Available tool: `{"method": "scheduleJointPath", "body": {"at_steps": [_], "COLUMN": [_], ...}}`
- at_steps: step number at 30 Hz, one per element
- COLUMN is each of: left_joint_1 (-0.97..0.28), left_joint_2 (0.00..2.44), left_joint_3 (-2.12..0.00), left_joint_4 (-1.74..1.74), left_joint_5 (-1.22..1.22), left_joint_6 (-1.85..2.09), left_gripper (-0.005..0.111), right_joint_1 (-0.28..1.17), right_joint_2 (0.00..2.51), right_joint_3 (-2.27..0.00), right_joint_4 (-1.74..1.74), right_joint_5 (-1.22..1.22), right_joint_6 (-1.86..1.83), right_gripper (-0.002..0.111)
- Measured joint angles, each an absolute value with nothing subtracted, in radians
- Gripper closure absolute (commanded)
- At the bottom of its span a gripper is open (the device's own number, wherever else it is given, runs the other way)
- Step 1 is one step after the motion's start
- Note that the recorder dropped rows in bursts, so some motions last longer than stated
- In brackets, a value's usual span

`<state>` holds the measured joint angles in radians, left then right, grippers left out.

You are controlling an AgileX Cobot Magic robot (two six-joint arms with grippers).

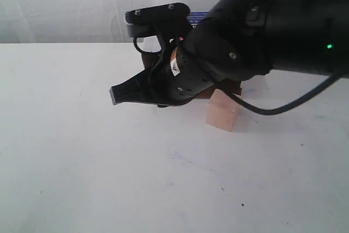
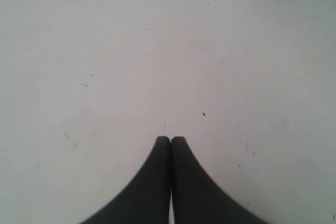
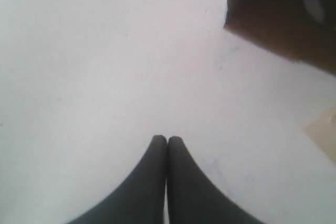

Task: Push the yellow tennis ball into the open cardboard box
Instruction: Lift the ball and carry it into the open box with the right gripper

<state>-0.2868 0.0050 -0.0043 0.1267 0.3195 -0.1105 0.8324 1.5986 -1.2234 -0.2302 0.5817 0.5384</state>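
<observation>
My right gripper (image 1: 115, 95) reaches in from the right, its big black arm covering the middle of the exterior view; its jaws are pressed together on nothing (image 3: 167, 139). The open cardboard box (image 3: 278, 19) shows as a dark brown corner in the right wrist view. In the exterior view only a brown sliver of the box (image 1: 235, 87) shows behind the arm. The yellow tennis ball is hidden. A small orange patch shows on the wrist, and I cannot tell what it is. My left gripper (image 2: 171, 139) is shut over bare white table.
A pale wooden cube (image 1: 222, 111) stands on the white table (image 1: 82, 162) just under the right arm, in front of the box; its blurred edge (image 3: 324, 129) shows in the right wrist view. A black cable (image 1: 283, 107) loops below the arm. A white curtain hangs behind.
</observation>
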Motion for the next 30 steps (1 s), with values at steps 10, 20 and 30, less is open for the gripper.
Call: {"method": "scheduleJointPath", "body": {"at_steps": [10, 20, 30], "left_joint_1": [-0.287, -0.287, -0.287], "left_joint_2": [0.005, 0.005, 0.005], "left_joint_3": [-0.004, -0.004, -0.004], "left_joint_4": [0.127, 0.127, 0.127], "left_joint_5": [0.320, 0.320, 0.320], "left_joint_6": [-0.110, -0.110, -0.110], "left_gripper": [0.107, 0.107, 0.107], "right_joint_1": [0.836, 0.836, 0.834], "right_joint_2": [1.527, 1.481, 1.416], "right_joint_3": [-1.162, -1.006, -0.883], "right_joint_4": [0.019, 0.034, 0.047], "right_joint_5": [0.609, 0.271, 0.122], "right_joint_6": [0.538, 0.540, 0.540], "right_gripper": [0.108, 0.108, 0.108]}}
